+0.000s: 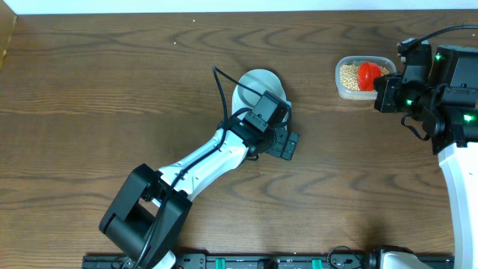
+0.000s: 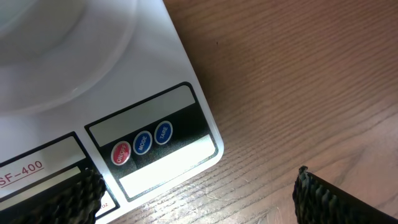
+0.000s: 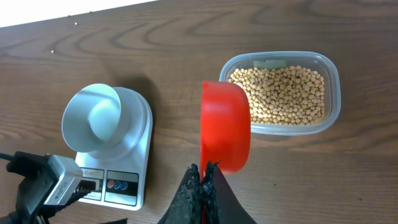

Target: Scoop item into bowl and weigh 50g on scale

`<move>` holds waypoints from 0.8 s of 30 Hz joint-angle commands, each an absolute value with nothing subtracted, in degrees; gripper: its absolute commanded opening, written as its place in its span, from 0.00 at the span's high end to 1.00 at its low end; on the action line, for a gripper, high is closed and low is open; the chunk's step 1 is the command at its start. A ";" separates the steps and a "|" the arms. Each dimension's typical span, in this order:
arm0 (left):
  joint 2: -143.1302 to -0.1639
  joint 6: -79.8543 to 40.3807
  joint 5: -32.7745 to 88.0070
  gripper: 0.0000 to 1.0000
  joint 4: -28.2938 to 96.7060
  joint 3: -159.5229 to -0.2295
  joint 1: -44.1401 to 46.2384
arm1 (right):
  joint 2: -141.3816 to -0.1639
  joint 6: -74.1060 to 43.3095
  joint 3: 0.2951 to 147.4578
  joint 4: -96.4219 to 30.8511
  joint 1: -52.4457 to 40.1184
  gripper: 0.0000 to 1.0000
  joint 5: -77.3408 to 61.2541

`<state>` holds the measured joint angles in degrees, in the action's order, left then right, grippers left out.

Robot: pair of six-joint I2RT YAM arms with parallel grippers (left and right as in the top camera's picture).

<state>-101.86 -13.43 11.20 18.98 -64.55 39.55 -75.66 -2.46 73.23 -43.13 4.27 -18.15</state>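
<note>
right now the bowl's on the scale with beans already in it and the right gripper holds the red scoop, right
The bowl is empty: the right wrist view shows its bare inside, with beans visible only in the clear tub. It does sit on the scale, and the right gripper does hold the red scoop.

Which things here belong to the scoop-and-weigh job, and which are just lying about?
Job: beans, clear tub holding them, red scoop in the shut right gripper, empty bowl, scale under it.
Lying about: a few tiny specks on the table.
</note>
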 commanded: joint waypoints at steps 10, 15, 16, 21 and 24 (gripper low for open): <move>-102.63 -12.73 10.44 0.02 18.72 -63.79 39.79 | -75.77 -1.58 74.02 -43.66 4.62 0.99 -17.89; -102.76 -12.71 10.41 0.02 17.34 -63.79 40.86 | -75.77 -1.61 74.02 -44.45 4.64 0.99 -17.02; -102.76 -12.71 10.41 0.02 16.95 -63.79 40.99 | -75.77 -1.58 74.02 -44.49 4.64 0.99 -16.95; -102.76 -12.69 9.58 0.02 15.90 -63.79 41.19 | -75.77 -1.61 74.04 -44.62 4.62 0.99 -16.84; -102.78 -12.69 9.34 0.02 15.92 -63.79 41.19 | -75.77 -1.61 74.04 -44.60 4.62 0.99 -16.84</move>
<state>-101.86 -13.43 10.76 16.05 -64.53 41.21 -75.66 -2.33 73.23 -44.53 4.27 -17.12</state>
